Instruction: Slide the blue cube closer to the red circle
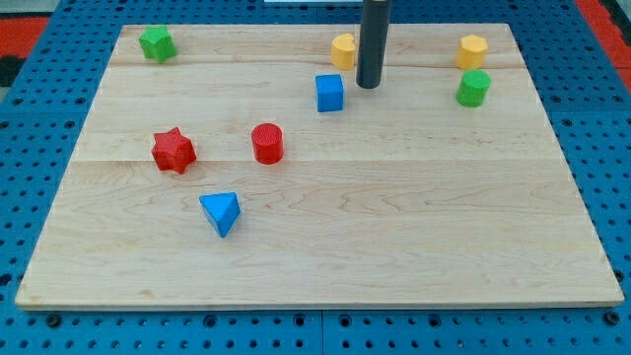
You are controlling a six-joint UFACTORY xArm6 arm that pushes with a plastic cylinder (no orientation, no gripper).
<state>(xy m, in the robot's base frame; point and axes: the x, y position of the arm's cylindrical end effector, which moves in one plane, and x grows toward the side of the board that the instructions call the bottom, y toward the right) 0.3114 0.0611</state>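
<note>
The blue cube sits on the wooden board in the upper middle. The red circle, a short red cylinder, stands below and to the left of it, apart from it. My tip is at the end of the dark rod, just to the right of the blue cube and slightly above it, with a small gap between them.
A red star lies left of the red circle. A blue triangle lies lower left. A yellow block sits partly behind the rod. A green star-like block is at top left. A yellow hexagonal block and a green cylinder are at top right.
</note>
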